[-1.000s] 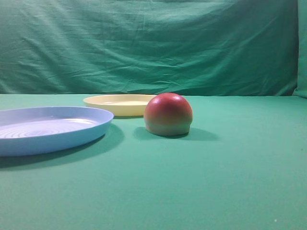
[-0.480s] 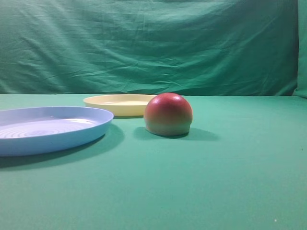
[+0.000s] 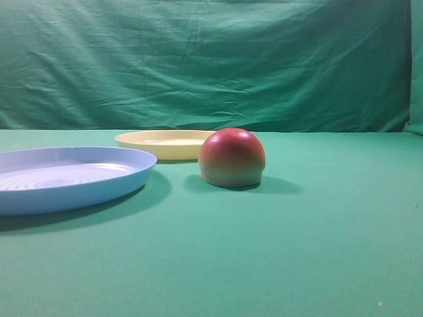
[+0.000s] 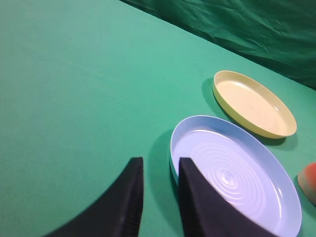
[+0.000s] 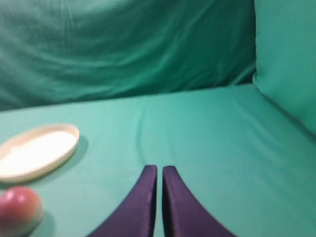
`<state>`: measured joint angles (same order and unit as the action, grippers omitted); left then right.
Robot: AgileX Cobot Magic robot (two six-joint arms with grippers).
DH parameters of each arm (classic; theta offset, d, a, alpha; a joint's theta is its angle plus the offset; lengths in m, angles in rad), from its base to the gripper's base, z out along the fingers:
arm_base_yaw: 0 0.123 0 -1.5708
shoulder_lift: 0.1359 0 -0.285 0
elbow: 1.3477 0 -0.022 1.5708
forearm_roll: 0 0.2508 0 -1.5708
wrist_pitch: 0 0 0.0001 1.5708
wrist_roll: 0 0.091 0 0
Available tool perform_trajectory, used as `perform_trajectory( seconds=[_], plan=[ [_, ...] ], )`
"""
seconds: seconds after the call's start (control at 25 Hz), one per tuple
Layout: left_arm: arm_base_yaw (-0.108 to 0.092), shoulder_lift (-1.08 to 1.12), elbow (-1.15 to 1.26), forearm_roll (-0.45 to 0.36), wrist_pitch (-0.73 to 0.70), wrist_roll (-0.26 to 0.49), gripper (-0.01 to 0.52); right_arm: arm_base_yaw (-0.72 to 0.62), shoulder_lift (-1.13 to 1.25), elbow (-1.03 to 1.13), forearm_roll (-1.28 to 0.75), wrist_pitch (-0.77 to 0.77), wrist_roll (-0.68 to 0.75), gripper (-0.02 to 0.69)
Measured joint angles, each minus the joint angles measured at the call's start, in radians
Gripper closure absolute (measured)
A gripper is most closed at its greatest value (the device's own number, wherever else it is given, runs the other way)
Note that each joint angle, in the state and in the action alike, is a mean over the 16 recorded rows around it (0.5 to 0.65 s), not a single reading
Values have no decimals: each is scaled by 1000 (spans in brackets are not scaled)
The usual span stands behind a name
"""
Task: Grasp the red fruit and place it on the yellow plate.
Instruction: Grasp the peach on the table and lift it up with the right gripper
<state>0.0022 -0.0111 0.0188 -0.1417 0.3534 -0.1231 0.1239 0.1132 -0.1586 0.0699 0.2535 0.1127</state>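
The red fruit (image 3: 232, 157) is a glossy dome, red on top and yellow-green at its base, resting on the green cloth just right of the yellow plate (image 3: 165, 142). Neither gripper shows in the exterior view. In the left wrist view my left gripper (image 4: 160, 165) hangs above the cloth, open with a moderate gap and nothing between its fingers; the yellow plate (image 4: 254, 101) lies far ahead and the fruit (image 4: 310, 180) peeks in at the right edge. My right gripper (image 5: 157, 169) is shut and empty, with the fruit (image 5: 19, 210) and the yellow plate (image 5: 37, 150) off to its left.
A larger light-blue plate (image 3: 66, 175) with concentric rings sits at the left front; its rim (image 4: 174, 148) lies just beyond my left fingertips. A green cloth backdrop (image 3: 211, 66) closes off the rear, and cloth also rises on the right side (image 5: 286, 59).
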Motion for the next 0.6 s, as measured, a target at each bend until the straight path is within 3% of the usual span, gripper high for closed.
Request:
perform_trajectory(
  seconds=[0.6],
  plan=[
    [0, 0, 0, 0, 0, 0, 357, 27, 564, -344, 24, 266, -201, 665]
  ],
)
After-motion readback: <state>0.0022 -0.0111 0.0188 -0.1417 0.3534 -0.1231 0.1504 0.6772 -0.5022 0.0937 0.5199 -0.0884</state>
